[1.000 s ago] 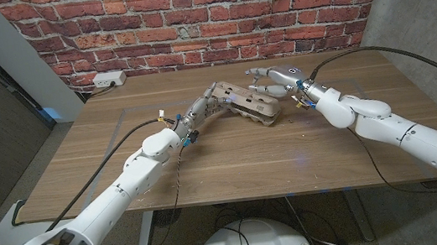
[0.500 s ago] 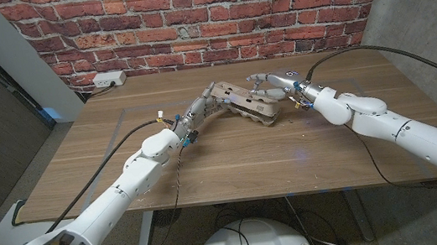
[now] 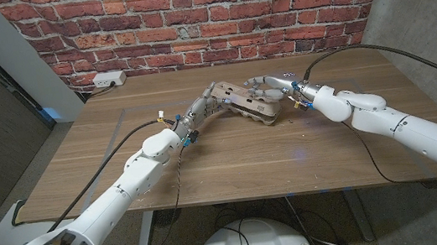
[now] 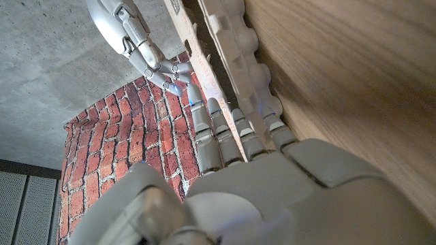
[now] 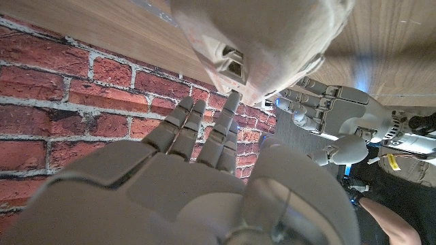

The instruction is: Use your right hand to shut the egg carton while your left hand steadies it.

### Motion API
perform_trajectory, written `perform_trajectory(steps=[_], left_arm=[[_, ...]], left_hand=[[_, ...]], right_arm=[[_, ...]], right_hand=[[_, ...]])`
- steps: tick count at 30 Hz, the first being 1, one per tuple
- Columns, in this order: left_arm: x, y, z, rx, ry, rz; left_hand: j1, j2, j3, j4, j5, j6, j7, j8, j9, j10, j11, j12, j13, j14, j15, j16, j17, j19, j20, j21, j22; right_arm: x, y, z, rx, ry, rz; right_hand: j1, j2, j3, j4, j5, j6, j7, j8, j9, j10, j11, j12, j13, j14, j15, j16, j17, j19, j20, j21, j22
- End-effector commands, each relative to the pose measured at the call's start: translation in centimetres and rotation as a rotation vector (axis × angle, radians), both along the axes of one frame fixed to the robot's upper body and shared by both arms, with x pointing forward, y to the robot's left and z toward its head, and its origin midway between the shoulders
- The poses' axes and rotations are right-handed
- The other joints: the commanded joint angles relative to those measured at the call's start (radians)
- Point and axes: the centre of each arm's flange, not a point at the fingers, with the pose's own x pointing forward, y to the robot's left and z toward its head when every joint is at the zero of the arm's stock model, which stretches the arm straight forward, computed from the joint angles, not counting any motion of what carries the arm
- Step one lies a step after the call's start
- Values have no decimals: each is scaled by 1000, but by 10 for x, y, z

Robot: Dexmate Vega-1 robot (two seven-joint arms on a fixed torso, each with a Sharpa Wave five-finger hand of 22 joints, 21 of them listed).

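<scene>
Left hand [image 3: 202,108] braced against egg carton [image 3: 252,105], right hand [image 3: 269,86] spread over its lid, seemingly ungripped.

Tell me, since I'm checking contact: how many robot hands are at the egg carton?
2: the left hand is at the egg carton at its left end, and the right hand reaches over its top.

Both arms are glossy white, built of rounded segments, with black cables looping along them. The left hand [image 3: 198,109] and right hand [image 3: 271,84] are silver-grey metal with jointed fingers [image 4: 216,135]. Small yellow tags sit behind the left hand's fingers.
</scene>
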Motion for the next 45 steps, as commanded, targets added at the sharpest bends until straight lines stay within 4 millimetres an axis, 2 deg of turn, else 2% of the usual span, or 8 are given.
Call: perform_trajectory(steps=[1, 5, 6, 14, 21, 32, 40, 45], left_arm=[[-5, 2, 0, 0, -2, 7], [-9, 6, -1, 0, -6, 11], [-10, 8, 0, 2, -9, 14], [-18, 26, -1, -10, -21, 26], [-24, 47, -7, -29, -24, 30], [-28, 78, -9, -48, -43, 13], [-28, 85, -8, -49, -38, -3], [-25, 84, -6, -45, -39, -3]], left_hand=[[1, 9, -4, 2, 3, 7, -1, 13, 6, 6, 2, 4, 5, 6, -44, 5, 5, 5, 10, 0, 2], [2, 9, -4, 2, 3, 4, 2, 15, 10, 14, 0, 8, 8, 10, -46, 7, 6, 6, 10, 0, 3], [2, 10, -4, 2, 3, 1, 2, 16, 12, 16, -1, 10, 9, 12, -47, 8, 7, 5, 10, 0, 3], [3, 12, -5, 2, 3, -8, -1, 20, 20, 28, -15, 18, 17, 19, -49, 9, 10, 5, 10, 0, 3], [3, 12, -6, 2, 3, -13, 1, 23, 25, 25, -12, 20, 21, 19, -47, 8, 12, 4, 11, 0, 3], [3, 12, -9, 3, 2, -31, 1, 24, 33, 10, -10, 17, 29, 13, -43, 6, 15, 4, 12, 0, 3], [2, 12, -12, 4, 2, -48, -1, 22, 37, 5, -8, 14, 35, 7, -39, 6, 17, 3, 12, 0, 3], [1, 12, -13, 5, 2, -54, -2, 22, 39, 3, -8, 13, 38, 4, -38, 7, 18, 2, 13, 0, 3]], right_arm=[[3, 9, -4, -72, 69, 29], [4, 12, -4, -75, 64, 24], [4, 13, -3, -67, 60, 22], [7, 19, -4, -55, 68, -5], [8, 30, -14, -81, 96, -43], [6, 41, -15, -68, 86, -113], [-1, 38, -11, -28, 49, -128], [-6, 31, -4, 20, -4, -107]], right_hand=[[-24, 1, 69, -1, 6, -25, -12, -12, 1, -43, 0, -30, -27, -32, -163, 6, 12, -18, -18, -3, 5], [-27, -1, 102, -6, 6, -51, -8, -21, 0, -52, 0, -39, -41, -45, -164, 8, 18, -25, -22, -3, 5], [-30, -6, 115, -11, 4, -83, 2, -30, 0, -59, 1, -45, -50, -46, -164, 13, 23, -25, -21, -1, 6], [-34, -15, 120, -18, 1, -100, 13, -31, 0, -54, 3, -47, -57, -48, -163, 17, 26, -24, -18, 1, 6], [-28, -10, 131, -27, 3, -99, 12, -27, 0, -47, 3, -45, -62, -47, -164, 19, 26, -25, -21, 2, 6], [-26, -10, 140, -32, 3, -102, 13, -25, -1, -30, 5, -41, -68, -46, -164, 22, 28, -26, -22, 3, 6], [-29, -19, 143, -37, 1, -103, 14, -21, -1, -6, 8, -34, -75, -33, -164, 30, 31, -22, -15, 7, 6], [-30, -26, 144, -48, -1, -90, 10, -13, 0, 35, 7, -19, -79, -8, -167, 43, 34, -9, -7, 14, 6]])
